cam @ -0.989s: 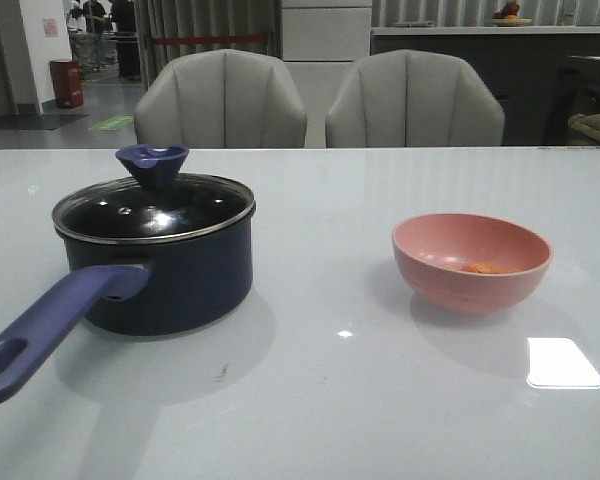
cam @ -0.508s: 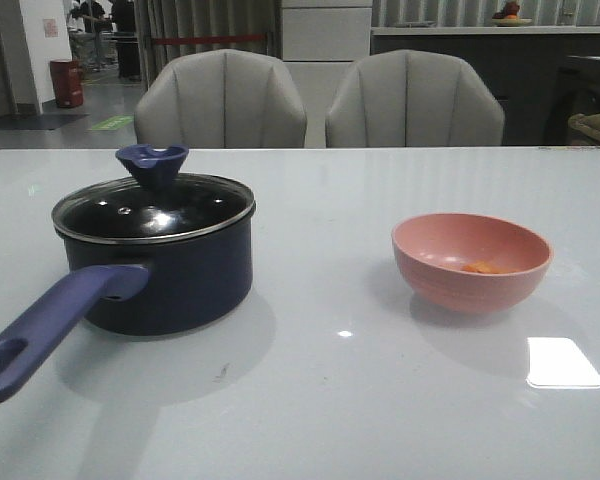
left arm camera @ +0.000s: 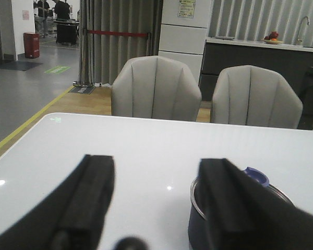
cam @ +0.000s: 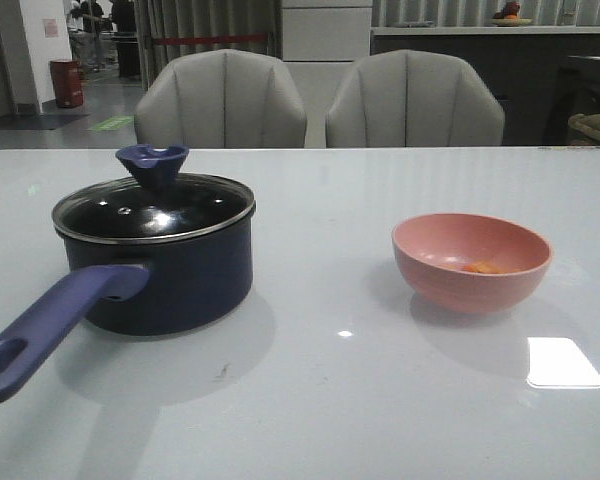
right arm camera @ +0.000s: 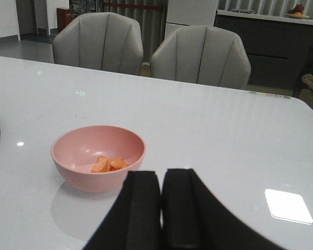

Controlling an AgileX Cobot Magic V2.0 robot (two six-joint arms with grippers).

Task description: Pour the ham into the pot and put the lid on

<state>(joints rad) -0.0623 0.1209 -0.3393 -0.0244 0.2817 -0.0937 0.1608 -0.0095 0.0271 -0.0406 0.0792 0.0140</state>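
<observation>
From the front, the pot (cam: pixel 165 270) sits on the left of the table (cam: pixel 320 400) with the lid (cam: pixel 152 207) seated flat on its rim, knob up, so the pot is closed. Its long handle (cam: pixel 50 325) angles toward the near left corner, within the left arm's side. Well apart on the right stands the pink bowl (cam: pixel 470 262), upright, with the ham (cam: pixel 477 267) lying as a small orange patch at its bottom. Neither arm shows here. My reading is that nothing has been started: the lid must come off before anything can be poured, and each thing lies on the side of the arm likely to take it.

In the left wrist view, the left gripper (left arm camera: pixel 155 200) hangs above the table with its fingers spread wide and nothing between them. The pot (left arm camera: pixel 198 219) lies just beyond one finger, partly hidden by it, with the blue knob (left arm camera: pixel 256 176) peeking over — a stance that suits a reach for the lid.

In the right wrist view, the right gripper (right arm camera: pixel 161 205) has its fingers pressed together, holding nothing. The bowl (right arm camera: pixel 98 156) rests ahead of it and apart, the ham (right arm camera: pixel 108 164) a cluster of orange slices inside — the fingers would need to open before pinching the rim.
</observation>
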